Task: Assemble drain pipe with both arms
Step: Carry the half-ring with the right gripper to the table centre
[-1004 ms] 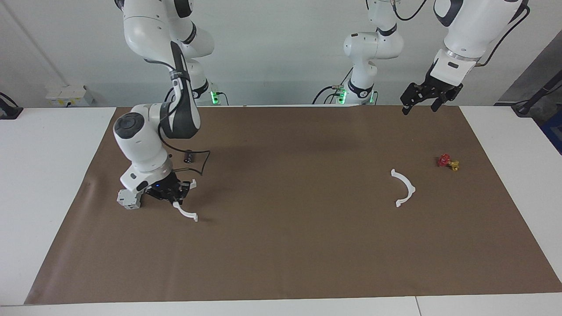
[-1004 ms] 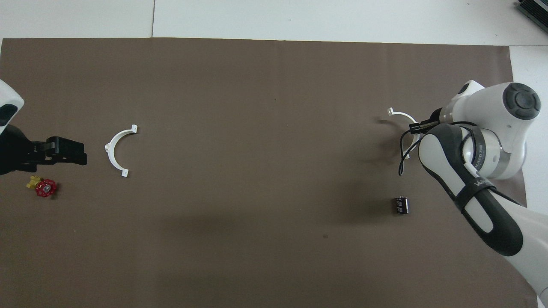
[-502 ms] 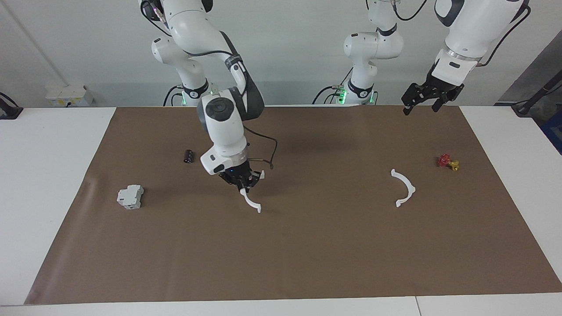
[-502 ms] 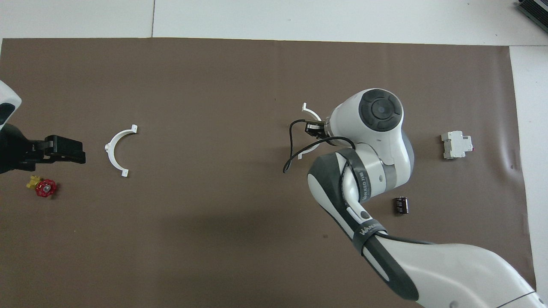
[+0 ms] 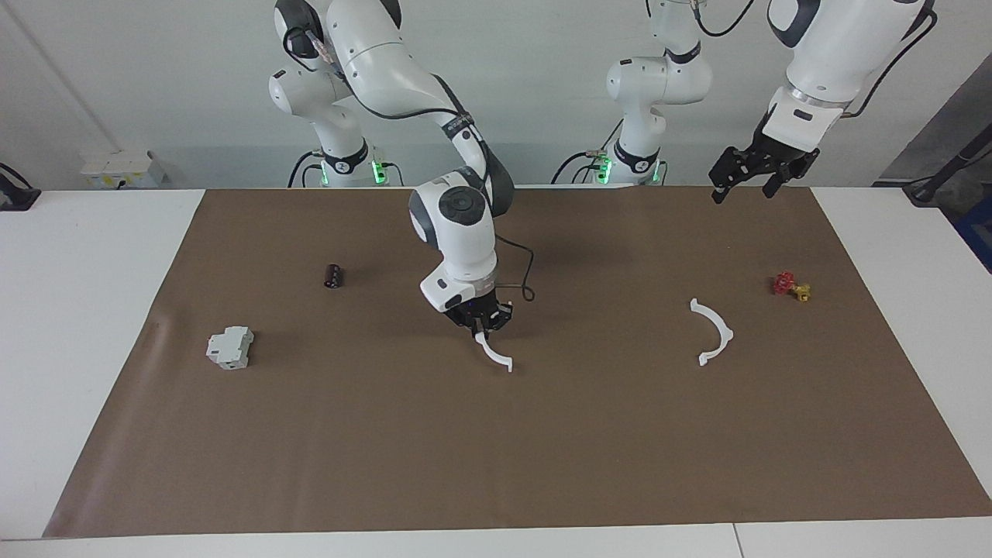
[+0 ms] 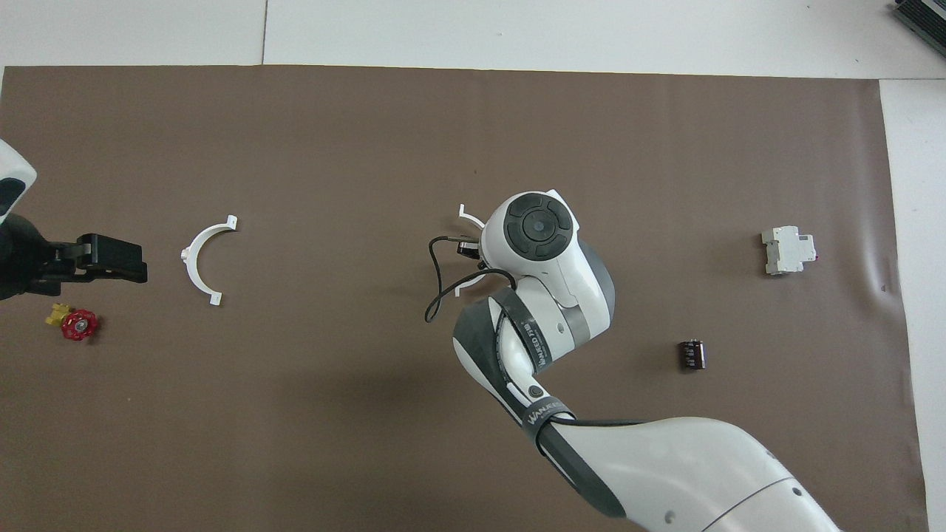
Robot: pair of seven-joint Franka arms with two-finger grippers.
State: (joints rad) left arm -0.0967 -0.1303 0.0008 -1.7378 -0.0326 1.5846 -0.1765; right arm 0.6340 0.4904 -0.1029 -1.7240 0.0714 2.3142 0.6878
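Note:
My right gripper (image 5: 482, 321) is shut on one white half-ring (image 5: 494, 354) over the middle of the brown mat. The half-ring hangs from the fingers with its lower tab close to the mat. In the overhead view my wrist covers most of it and only its ends (image 6: 466, 215) show. The second white half-ring (image 5: 717, 332) lies flat on the mat toward the left arm's end, also seen in the overhead view (image 6: 196, 258). My left gripper (image 5: 742, 191) is open and empty and waits high over the mat's edge by its base, also seen in the overhead view (image 6: 111, 258).
A boxy grey-white block (image 5: 230, 346) and a small black cylinder (image 5: 333, 275) lie toward the right arm's end. A small red and yellow valve (image 5: 790, 286) lies toward the left arm's end, beside the free half-ring. The brown mat (image 5: 496, 465) covers the table.
My right gripper has carried its half-ring from beside the grey-white block toward the middle of the mat, leaving the block uncovered. The left arm and the other half-ring have not moved.

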